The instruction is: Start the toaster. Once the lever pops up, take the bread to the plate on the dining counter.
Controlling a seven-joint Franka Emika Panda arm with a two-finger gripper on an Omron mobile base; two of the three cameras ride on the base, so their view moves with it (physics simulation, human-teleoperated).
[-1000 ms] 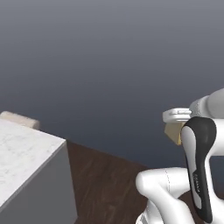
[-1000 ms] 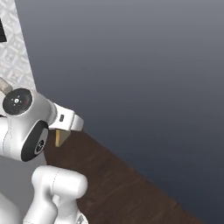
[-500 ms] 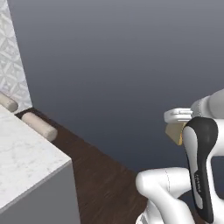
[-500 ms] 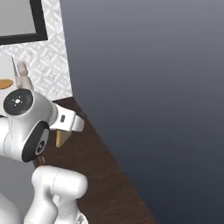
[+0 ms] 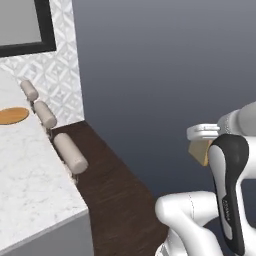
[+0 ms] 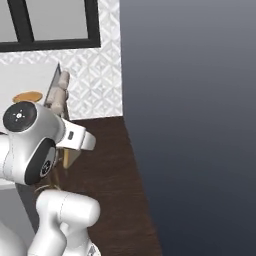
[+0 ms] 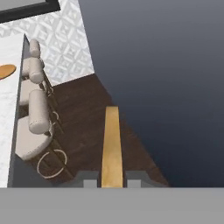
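I'm in the carry step: the gripper (image 7: 112, 180) is clamped on the bread (image 7: 112, 146), which I see edge-on in the hand view as a golden-tan strip standing up between the 2 finger tips. In the left base view the bread (image 5: 201, 151) shows as a tan corner tucked under the white hand, held up in the air beside the arm, well apart from any surface.

The dining counter (image 5: 30, 180) lies off to the left, its white marble top running away toward the patterned wall. The plate (image 5: 12, 115) sits on that top toward its far end, flat and bare; it also shows in the right base view (image 6: 27, 96) and the hand view (image 7: 6, 71). 3 padded stools (image 5: 70, 152) line the counter's right side.

Next, as I judge it, I need to bring the base closer to the counter, swing the arm left over the stools, and lower the slice onto the plate before releasing.
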